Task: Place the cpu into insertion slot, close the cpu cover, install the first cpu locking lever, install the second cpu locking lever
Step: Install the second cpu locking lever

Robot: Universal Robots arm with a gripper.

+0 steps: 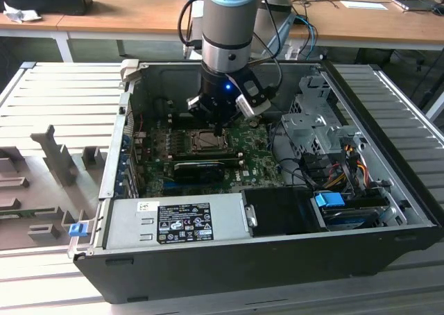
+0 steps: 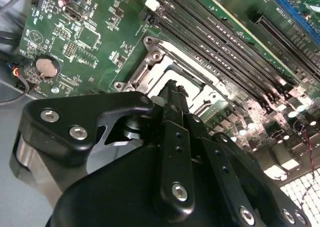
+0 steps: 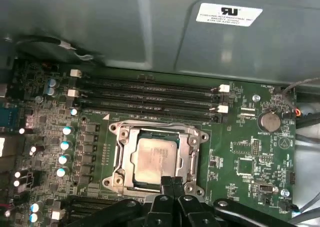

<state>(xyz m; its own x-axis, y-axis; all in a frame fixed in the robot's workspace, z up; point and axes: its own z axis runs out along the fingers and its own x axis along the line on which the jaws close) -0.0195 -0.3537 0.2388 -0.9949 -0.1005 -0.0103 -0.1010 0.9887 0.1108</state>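
- Case [image 1: 388, 211] open on top, lying flat; inside it a green board [image 1: 257, 164], a black card [image 1: 199, 169] at 6 o'clock of the socket, a drive cage [image 1: 312, 117] at 3 o'clock, a grey supply box [image 1: 177, 221] along the near wall.
- Slot [image 3: 156, 157] on the board, framed in silver; cpu [image 3: 157, 156] sits flat inside it, pale face up.
- Cover [image 3: 187, 159] lies down around the cpu, its window showing the chip.
- Memory slots [image 3: 150, 98] run at 12 o'clock of the socket in the first wrist view; coin cell [image 3: 271, 121] at about 2 o'clock.
- Gripper [image 3: 172, 182] has fingers pressed together, nothing between them, tips a short way above the socket, not touching the cover frame.
- In the exterior view the gripper [image 1: 219, 129] hangs straight over the socket.
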